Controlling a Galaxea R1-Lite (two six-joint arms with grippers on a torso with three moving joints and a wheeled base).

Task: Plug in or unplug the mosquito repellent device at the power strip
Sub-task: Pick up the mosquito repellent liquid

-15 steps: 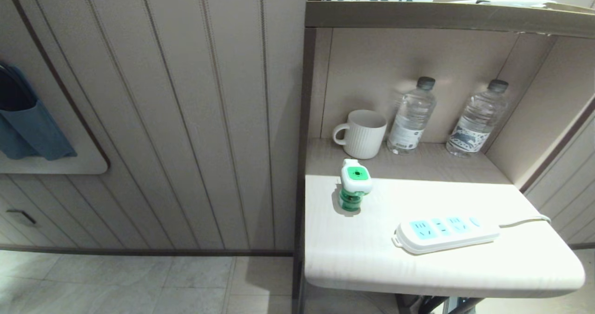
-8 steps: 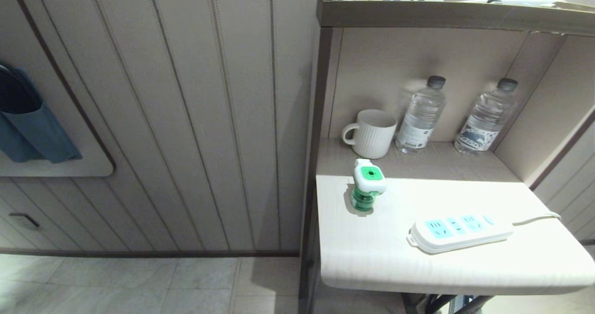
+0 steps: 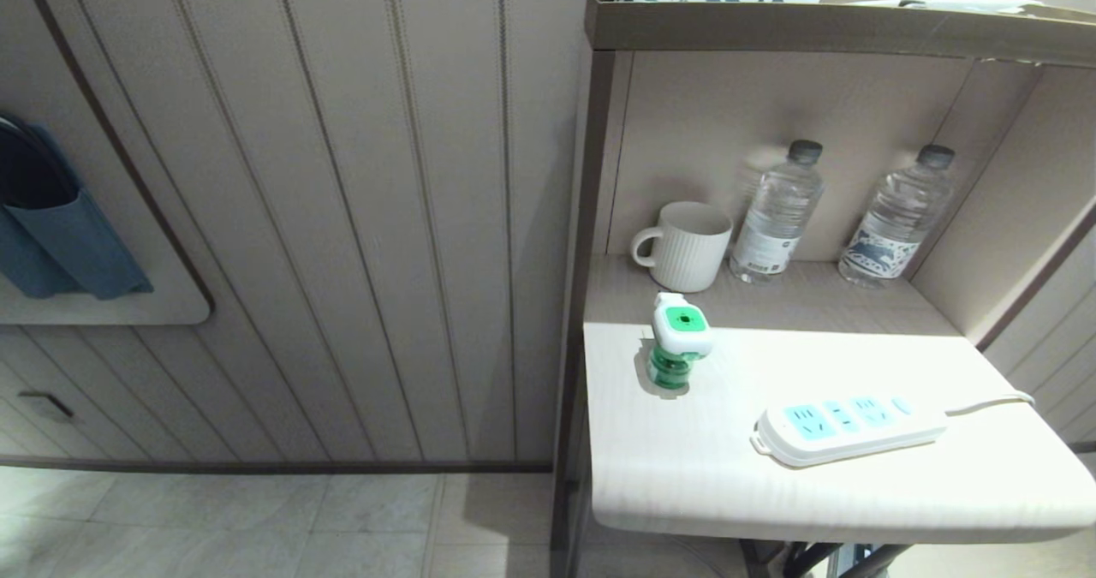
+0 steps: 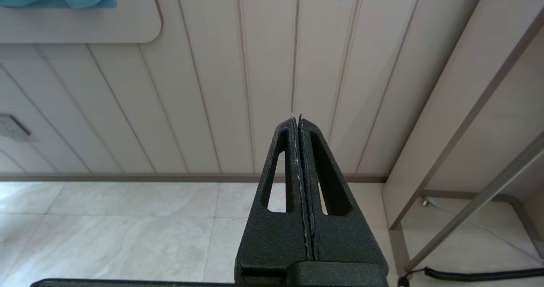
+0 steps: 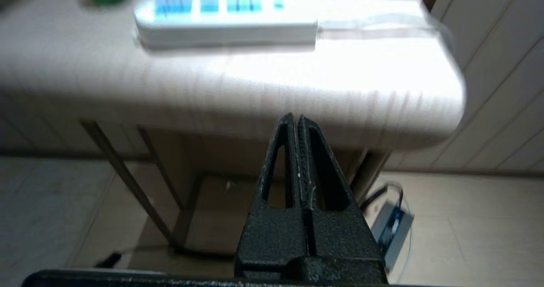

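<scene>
On the pale table top (image 3: pixel 685 475), toward its left rear part, stands the mosquito repellent device (image 3: pixel 676 343), upright on its green bottle and not plugged in. At about four o'clock from it, well apart, the power strip (image 3: pixel 848 430) lies flat with its socket faces up and its white cord (image 3: pixel 993 403) running off at three o'clock.

The right gripper (image 5: pixel 296 121) is low, in front of the table's front edge and below its top, fingers clenched together on nothing. The left gripper (image 4: pixel 296 121) is parked facing the wall panels (image 4: pixel 255 87) and floor, fingers likewise pressed shut and empty.

Likely risks, as I judge them: the device is tall and narrow on a small base, so a sideways nudge from closed fingers could tip it or push it off the near left edge. The strip is loose and light; pressing the plug in off-centre could slide it or miss the holes. Rising from below, the right gripper could also knock the table's rim.

Count: one device, one power strip, one white mug (image 3: pixel 685 246) at twelve o'clock of the device, two clear water bottles (image 3: pixel 775 214) at one to two o'clock, two grippers
</scene>
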